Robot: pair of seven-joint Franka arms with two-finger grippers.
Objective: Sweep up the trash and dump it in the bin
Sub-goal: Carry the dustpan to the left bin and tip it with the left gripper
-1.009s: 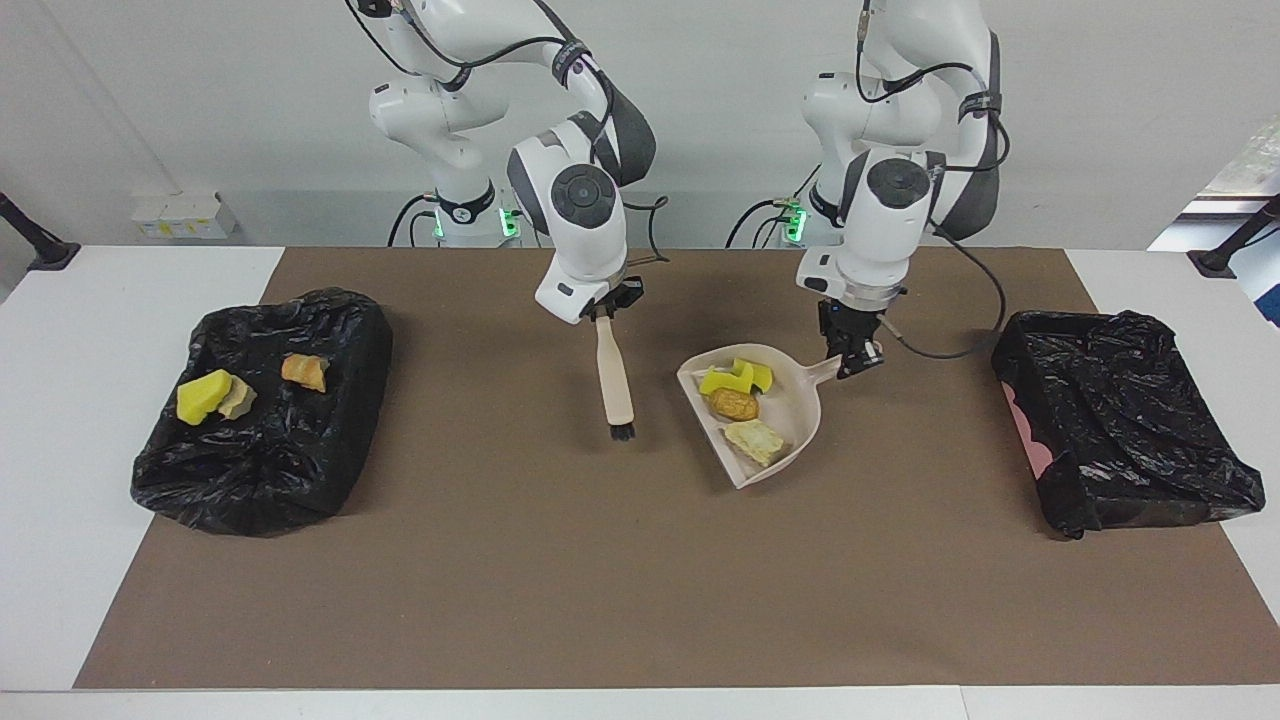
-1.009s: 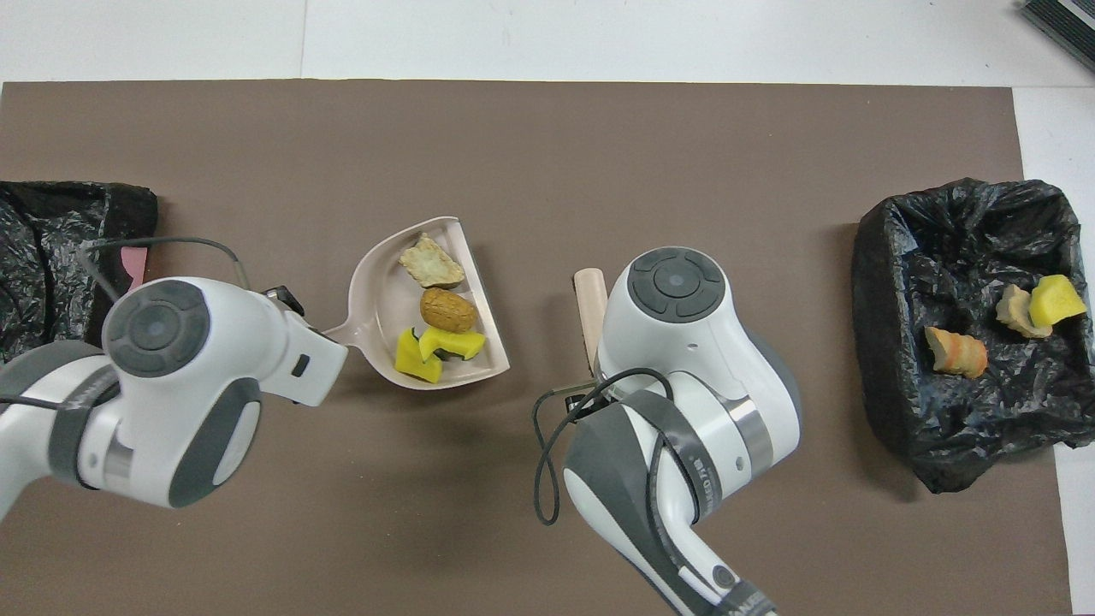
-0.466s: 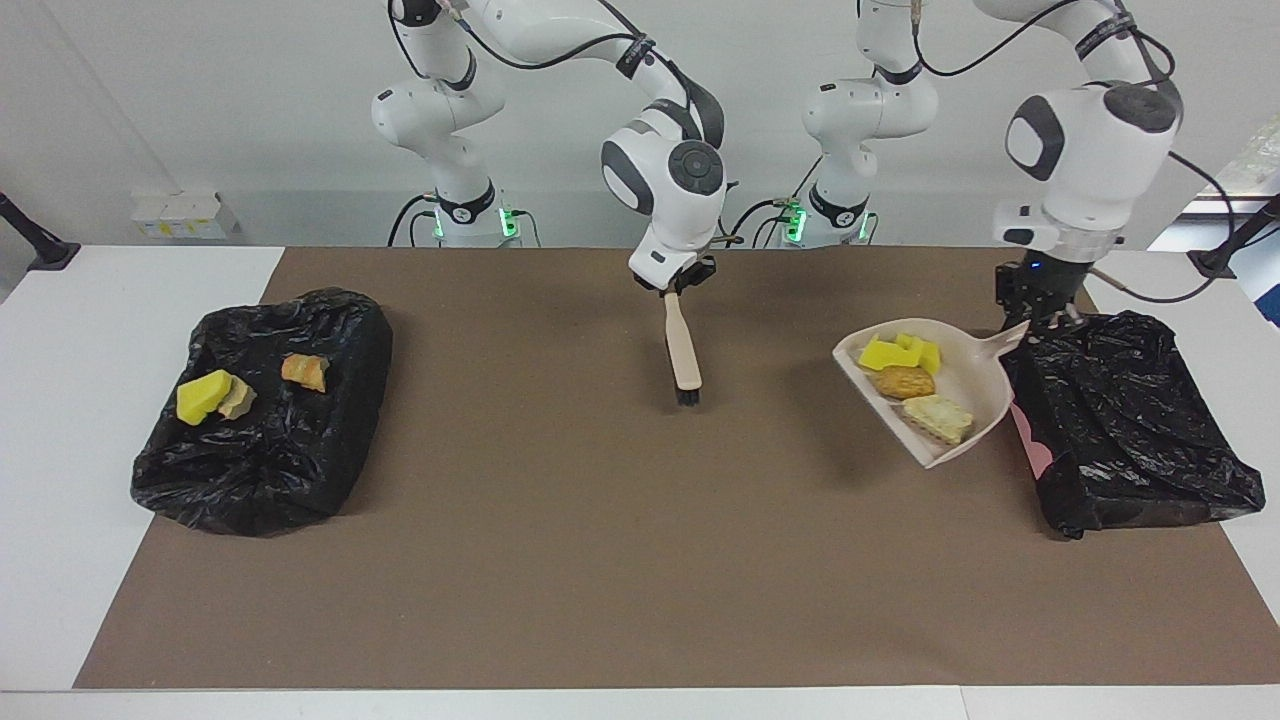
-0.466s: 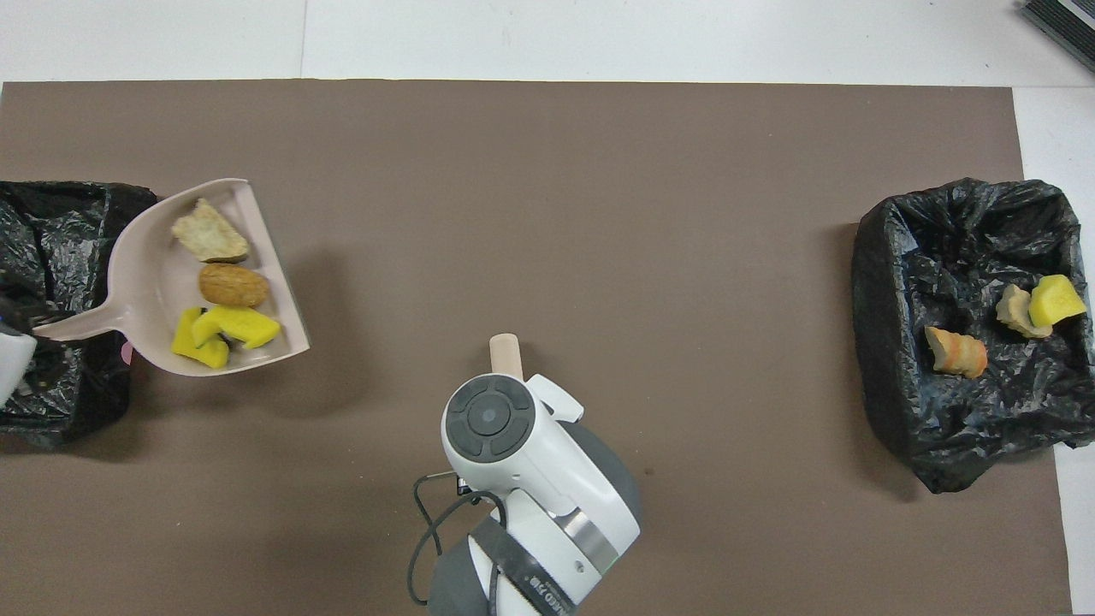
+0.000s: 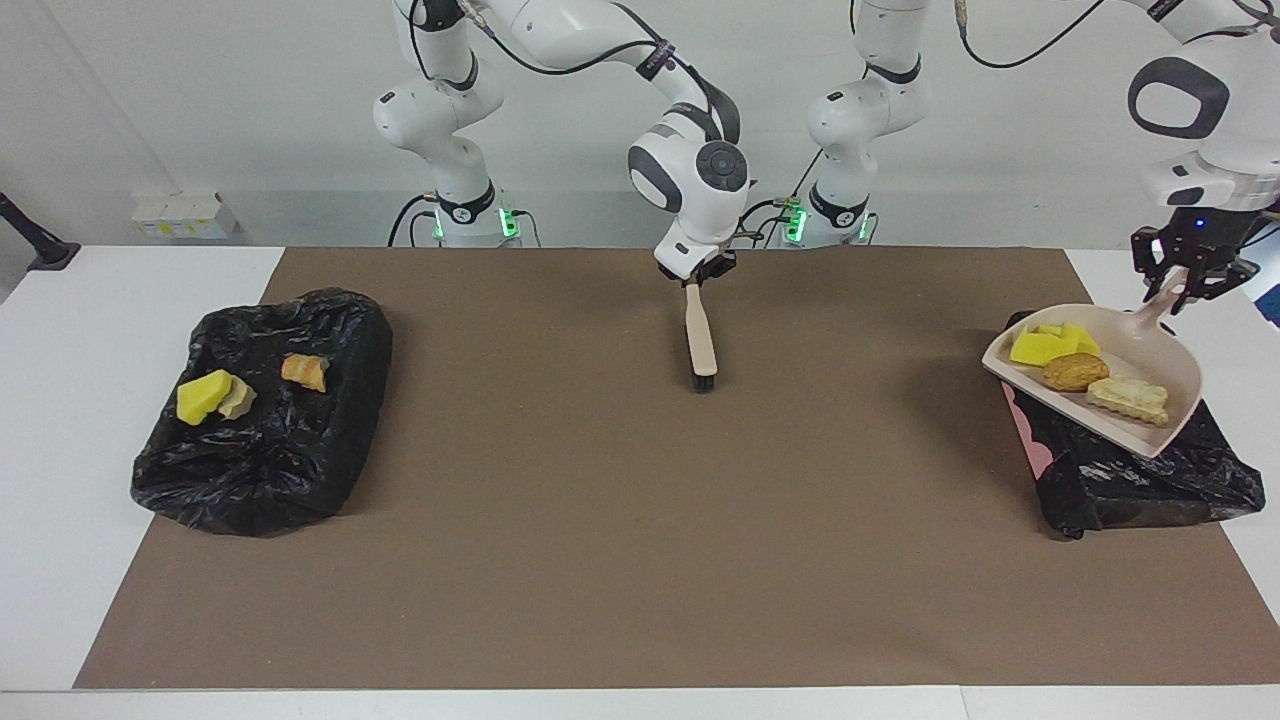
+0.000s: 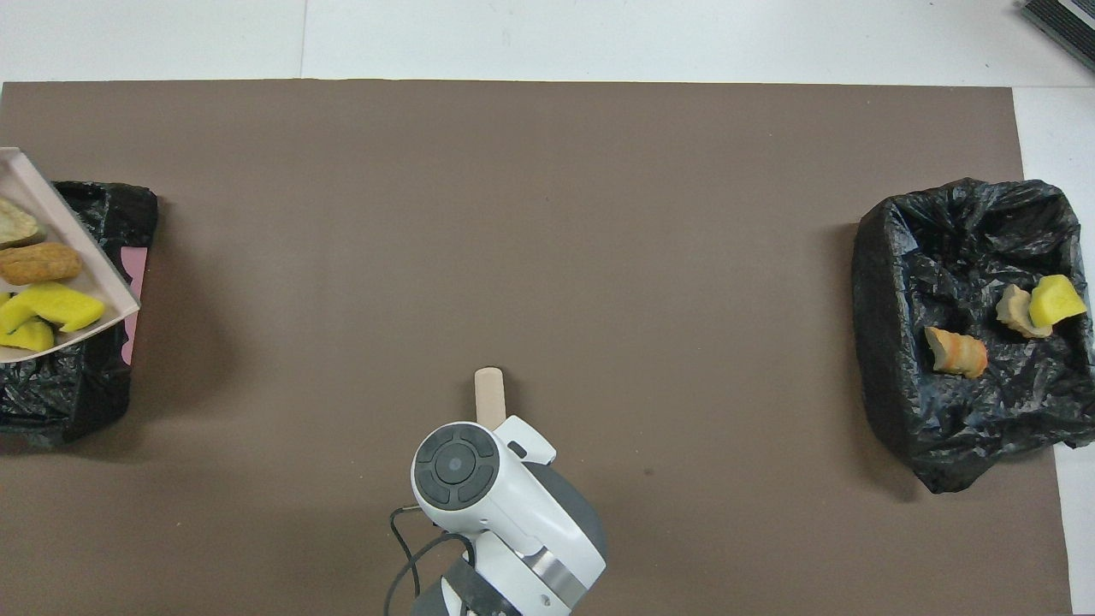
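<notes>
I have the left hand point(image 5: 1187, 283) clamped on the handle of the dustpan point(image 5: 1150, 345), which hangs over the black-lined bin point(image 5: 1130, 475) at the left arm's end of the worktop point(image 5: 620, 560), roughly level. In the pan lie bright yellow pieces point(image 5: 1045, 346), an orange-brown chunk point(image 5: 1075, 372) and a pale beige one point(image 5: 1127, 398); none has slid out, so I judge the sweeping done and the tipping of this load still to do. The other bin point(image 5: 262, 455), at the right arm's end, already holds three pieces point(image 5: 240, 390). The right hand point(image 5: 698, 281) grips the brush point(image 5: 700, 340) by its handle, bristles pointing down, over the worktop's middle near the robots' edge, waiting. In the overhead view the dustpan is cut off at the edge and the left hand is out of frame.
</notes>
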